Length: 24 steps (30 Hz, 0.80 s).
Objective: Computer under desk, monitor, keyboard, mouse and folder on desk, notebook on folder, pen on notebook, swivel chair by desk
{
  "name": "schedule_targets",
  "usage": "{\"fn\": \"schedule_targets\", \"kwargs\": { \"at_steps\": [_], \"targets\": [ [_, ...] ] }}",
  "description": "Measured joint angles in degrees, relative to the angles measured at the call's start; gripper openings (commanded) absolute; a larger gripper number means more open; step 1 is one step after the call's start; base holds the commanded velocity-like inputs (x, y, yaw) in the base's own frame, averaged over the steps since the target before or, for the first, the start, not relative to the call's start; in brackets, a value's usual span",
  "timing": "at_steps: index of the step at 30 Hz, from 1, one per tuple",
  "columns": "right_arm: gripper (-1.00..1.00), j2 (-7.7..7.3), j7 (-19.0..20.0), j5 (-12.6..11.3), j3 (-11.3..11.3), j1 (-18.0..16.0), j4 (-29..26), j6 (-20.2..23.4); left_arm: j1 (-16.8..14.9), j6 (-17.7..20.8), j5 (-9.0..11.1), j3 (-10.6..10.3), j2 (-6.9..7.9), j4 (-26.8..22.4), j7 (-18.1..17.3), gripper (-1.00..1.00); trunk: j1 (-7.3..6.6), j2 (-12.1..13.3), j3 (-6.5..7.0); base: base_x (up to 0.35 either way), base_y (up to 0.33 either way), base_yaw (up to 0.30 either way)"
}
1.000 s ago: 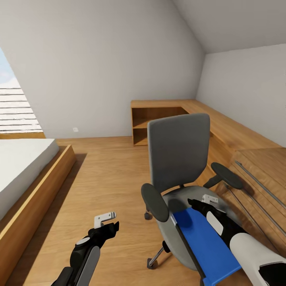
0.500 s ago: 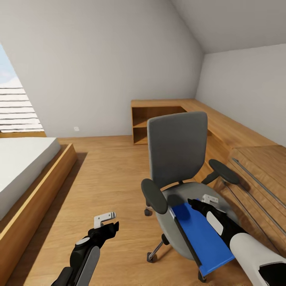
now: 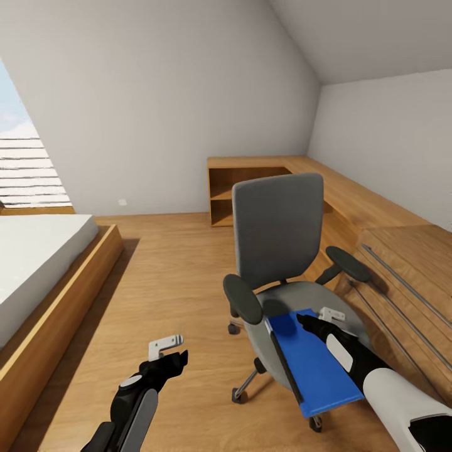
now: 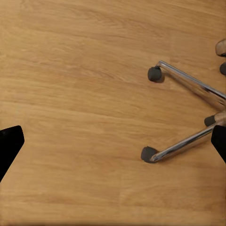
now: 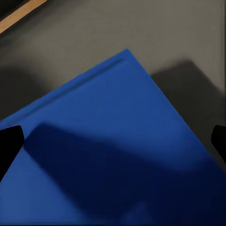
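The folder (image 3: 314,364) is seen lying on the swivel chair (image 3: 279,251) seat, at 5 o'clock in the head view. The right gripper (image 3: 314,319) is held over it, fingers spread and released. The left gripper (image 3: 171,351) is likewise open above the floor (image 3: 163,276).

Folder (image 3: 314,361) on swivel chair (image 3: 282,251) seat, overhanging front edge at 6 o'clock. Bed (image 3: 37,276) at chair's 9 o'clock; wooden chest (image 3: 408,295) at 3; shelf unit (image 3: 245,188) at 12.

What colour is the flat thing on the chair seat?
The folder is bright blue with a dark spine edge, clearest in the head view.
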Motion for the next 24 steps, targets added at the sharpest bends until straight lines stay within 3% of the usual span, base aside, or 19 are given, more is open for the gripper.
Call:
{"fn": "schedule_targets", "kwargs": {
  "at_steps": [21, 24],
  "targets": [
    [1.00, -0.01, 0.00, 0.01, -0.07, 0.00, -0.03, -0.02, 0.00, 0.00, -0.08, -0.01, 0.00, 0.00, -0.05, 1.00, 0.00, 0.00, 0.00, -0.003, 0.000, 0.000],
    [1.00, -0.06, 0.02, 0.01, -0.14, 0.00, -0.07, -0.11, 0.00, 0.00, -0.09, 0.00, 0.00, 0.00, -0.03, 1.00, -0.66, 1.19, 0.53, 0.000, 0.000, 0.000]
  ]
}}
